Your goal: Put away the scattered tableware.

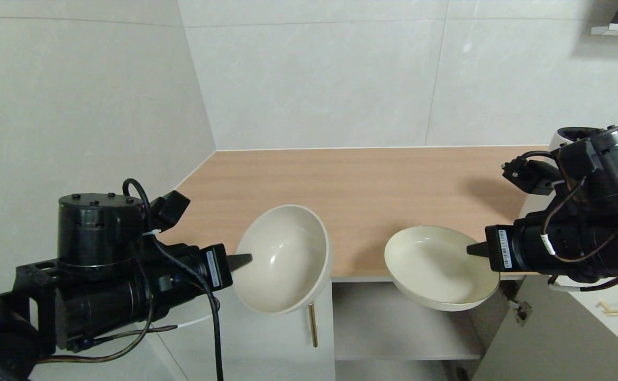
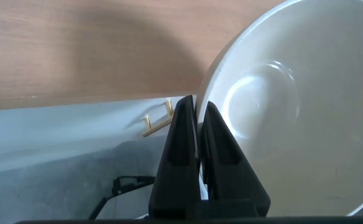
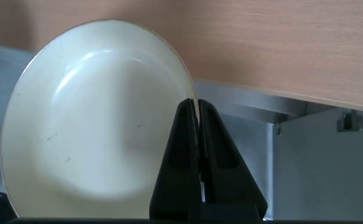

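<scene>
As we look from the head view, the left gripper (image 1: 248,259) is clamped on the rim of a cream bowl (image 1: 288,259). The bowl hangs on its side, hollow turned toward the camera, in front of the edge of the wooden countertop (image 1: 351,180). The right gripper (image 1: 471,250) pinches the rim of a cream plate (image 1: 436,270), hollow face up and tilted a little. The plate reaches from the fingers toward the robot's left. Both pieces are in the air, well apart, neither touching the counter. Under the counter an open cabinet (image 1: 393,323) shows a shelf. The plate hangs just above and in front of this opening, and the bowl is before the door w/ the gold handle (image 1: 313,324).

In the left wrist view, the left gripper (image 2: 197,115) has its fingers closed tight, w/ the cream bowl (image 2: 293,106) rim between them. The gold handle (image 2: 158,121) is beyond.

In the right wrist view, the right gripper (image 3: 199,115) is closed the same way on the cream plate (image 3: 101,112). The wooden countertop (image 3: 281,43) edge and a hinge (image 3: 349,119) are behind.

We judge the right arm is nearer the opening, approx. straight above it. The plate's free edge points sideways, not into the shelf, so it must turn and lower first.
</scene>
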